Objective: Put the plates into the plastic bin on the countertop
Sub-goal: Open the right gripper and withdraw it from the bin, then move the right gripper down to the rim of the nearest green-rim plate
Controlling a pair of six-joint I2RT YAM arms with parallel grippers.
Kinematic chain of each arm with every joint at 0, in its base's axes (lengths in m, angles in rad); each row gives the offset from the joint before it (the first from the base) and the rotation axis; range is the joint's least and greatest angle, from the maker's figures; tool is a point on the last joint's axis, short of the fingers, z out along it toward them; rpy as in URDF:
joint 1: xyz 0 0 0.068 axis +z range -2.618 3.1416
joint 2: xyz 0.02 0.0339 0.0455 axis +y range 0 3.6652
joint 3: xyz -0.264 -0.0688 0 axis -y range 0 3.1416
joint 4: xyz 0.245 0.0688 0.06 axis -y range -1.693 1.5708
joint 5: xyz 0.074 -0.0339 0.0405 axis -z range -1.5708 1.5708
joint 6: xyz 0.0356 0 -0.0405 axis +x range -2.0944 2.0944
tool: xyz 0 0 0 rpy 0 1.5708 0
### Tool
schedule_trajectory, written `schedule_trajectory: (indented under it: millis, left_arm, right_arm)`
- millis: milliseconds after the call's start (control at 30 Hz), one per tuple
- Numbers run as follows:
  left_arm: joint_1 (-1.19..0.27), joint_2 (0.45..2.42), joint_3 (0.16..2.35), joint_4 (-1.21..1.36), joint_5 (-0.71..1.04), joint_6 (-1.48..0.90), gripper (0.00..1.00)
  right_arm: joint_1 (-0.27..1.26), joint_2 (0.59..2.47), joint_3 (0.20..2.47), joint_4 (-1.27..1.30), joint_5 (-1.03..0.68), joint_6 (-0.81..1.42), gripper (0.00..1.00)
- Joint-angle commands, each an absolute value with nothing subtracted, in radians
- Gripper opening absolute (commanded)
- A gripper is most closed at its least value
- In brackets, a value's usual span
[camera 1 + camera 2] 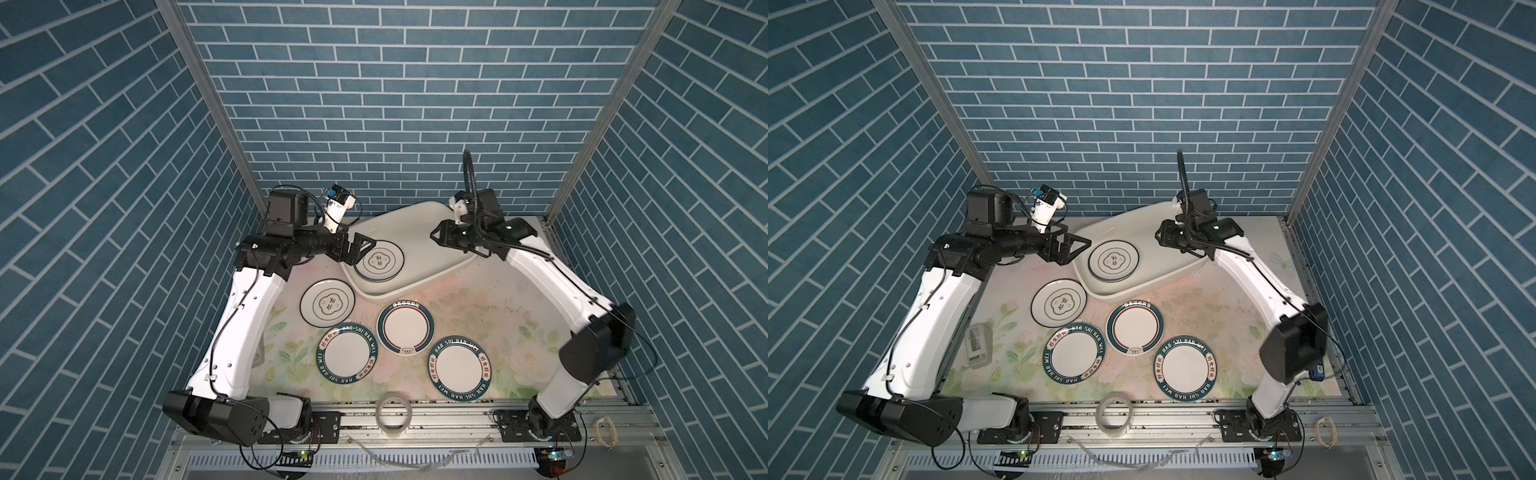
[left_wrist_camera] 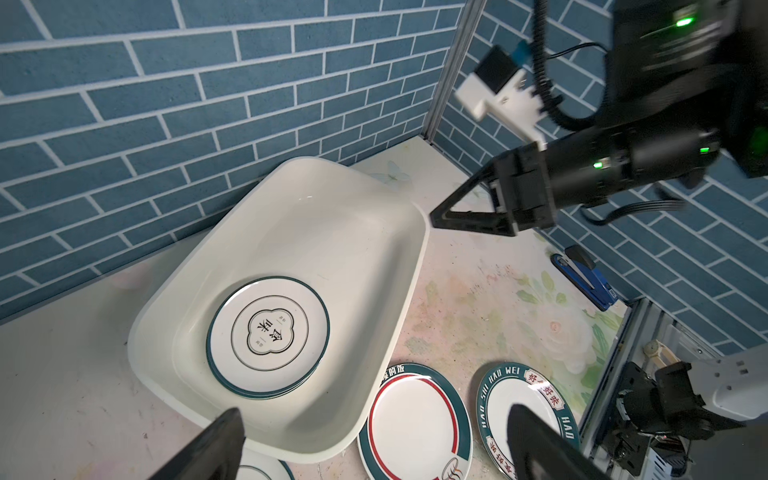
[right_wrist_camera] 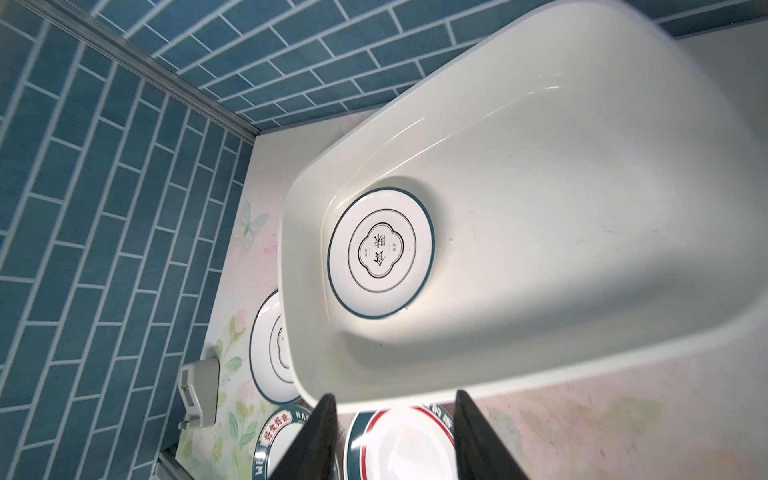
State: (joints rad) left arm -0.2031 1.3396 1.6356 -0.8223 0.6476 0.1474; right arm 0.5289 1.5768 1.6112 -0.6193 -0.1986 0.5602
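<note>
left gripper (image 1: 360,250): jaws wide, empty, over bin's left rim
right gripper (image 1: 435,236): jaws apart, nothing between, above bin's right end
bin (image 1: 419,249): back of countertop (image 1: 478,299)
stacked plates (image 1: 379,261): inside bin, left end
loose on countertop, front of bin: emblem plate (image 1: 328,306), red-ring plate (image 1: 406,326), left lettered plate (image 1: 347,353), right lettered plate (image 1: 460,363)
</note>
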Motion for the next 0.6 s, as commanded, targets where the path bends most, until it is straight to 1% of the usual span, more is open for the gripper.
schedule_trajectory:
  millis: [0,200,300,400,567]
  left_arm:
    - [-0.205,1.32,1.608,-0.857,0.723,0.188,1.0]
    - [-0.206,1.332,1.599,-0.873,0.756,0.202,1.0]
    - [-0.207,1.337,1.591,-0.866,0.774,0.195,1.0]
    - [-0.214,1.338,1.584,-0.861,0.792,0.19,1.0]
    - [-0.23,1.338,1.577,-0.859,0.789,0.183,1.0]
  right_arm:
    - [0.503,1.428,1.368,-0.663,-0.166,0.58,0.48]
    - [0.44,1.045,0.965,-0.69,-0.154,0.7,0.5]
    - [0.409,0.885,0.788,-0.706,-0.144,0.774,0.49]
    - [0.399,0.759,0.665,-0.721,-0.143,0.841,0.49]
    - [0.397,0.611,0.564,-0.809,-0.115,0.915,0.49]
